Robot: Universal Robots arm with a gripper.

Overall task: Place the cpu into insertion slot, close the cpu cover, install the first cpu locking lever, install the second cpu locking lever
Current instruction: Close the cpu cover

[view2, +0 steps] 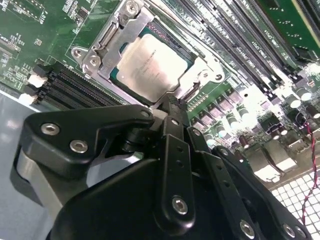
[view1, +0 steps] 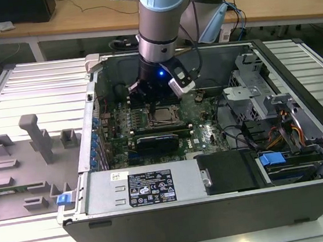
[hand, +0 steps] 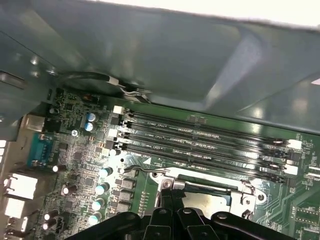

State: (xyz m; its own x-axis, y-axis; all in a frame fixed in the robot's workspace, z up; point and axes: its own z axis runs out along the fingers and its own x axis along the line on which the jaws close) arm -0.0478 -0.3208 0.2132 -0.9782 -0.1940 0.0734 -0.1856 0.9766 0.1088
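Hanging at cpu cover edge, claw pinched narrow; cpu seated inside; memory slots alongside.

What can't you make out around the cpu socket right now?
1. Whether the locking lever is latched: first wrist view, the gripper covers its end.
2. Near side of the cpu cover: second wrist view, behind the shut fingers.
3. cpu seating: exterior view, too small.
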